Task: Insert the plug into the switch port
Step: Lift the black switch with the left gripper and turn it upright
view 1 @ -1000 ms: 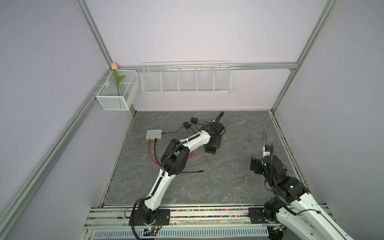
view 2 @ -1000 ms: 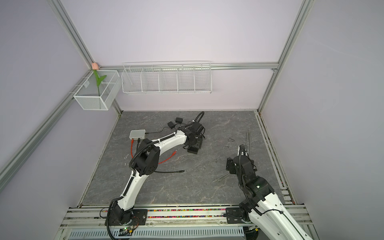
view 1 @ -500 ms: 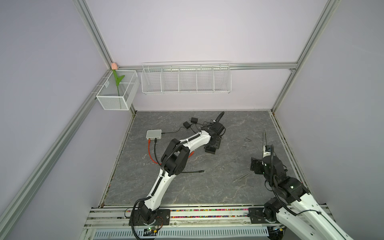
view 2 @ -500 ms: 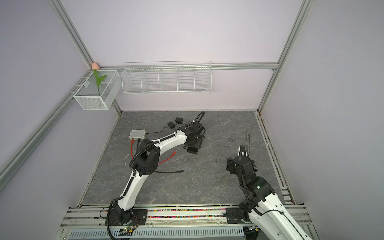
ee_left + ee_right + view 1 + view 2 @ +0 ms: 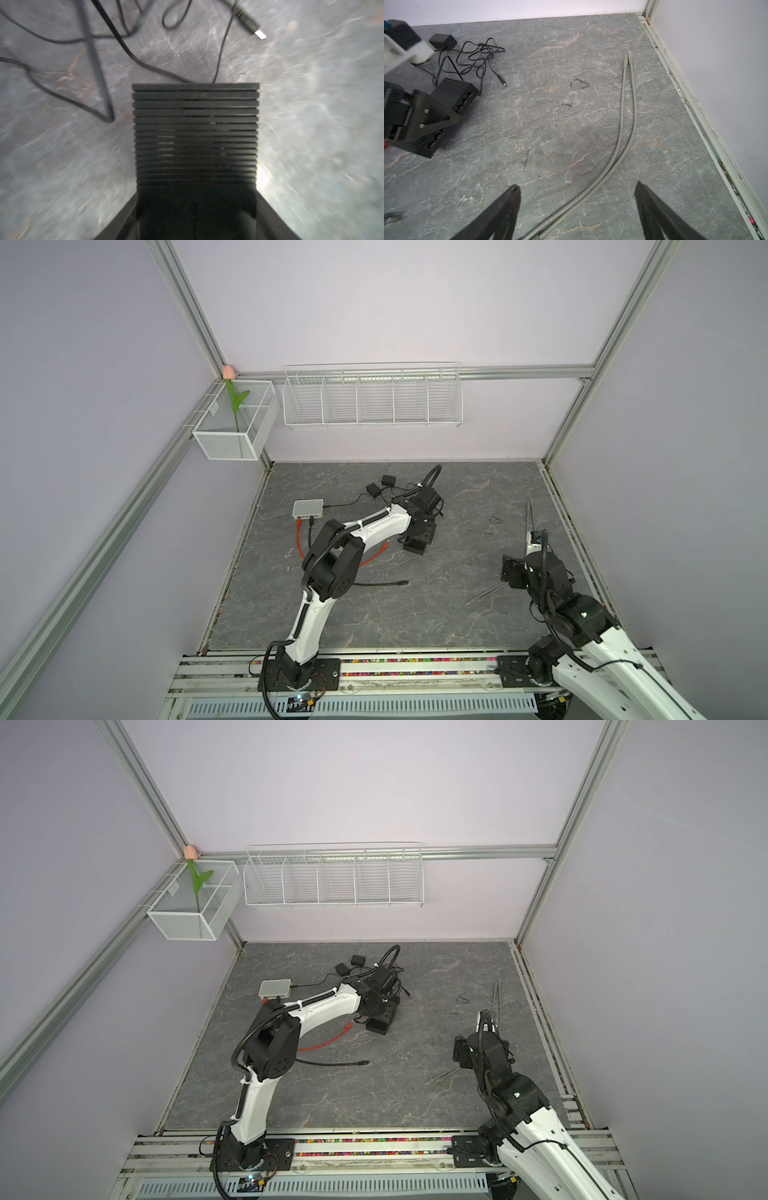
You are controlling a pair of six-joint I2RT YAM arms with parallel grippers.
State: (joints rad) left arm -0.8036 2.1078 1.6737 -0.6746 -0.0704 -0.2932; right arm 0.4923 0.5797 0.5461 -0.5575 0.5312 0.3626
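Stereo pair high, looking down; wrist cams low, both seeing switch (image 5: 195,133).

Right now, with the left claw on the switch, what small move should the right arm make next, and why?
Probably lower the right claw and close on the gray cable. Its fingers stand open above the cable, which runs between them, unheld, plugs lying on the table, while the left claw grips the black switch.

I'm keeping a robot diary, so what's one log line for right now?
left hand: gripping black switch | right hand: open, empty, above grey cables | cables: loose on table, not plugged in
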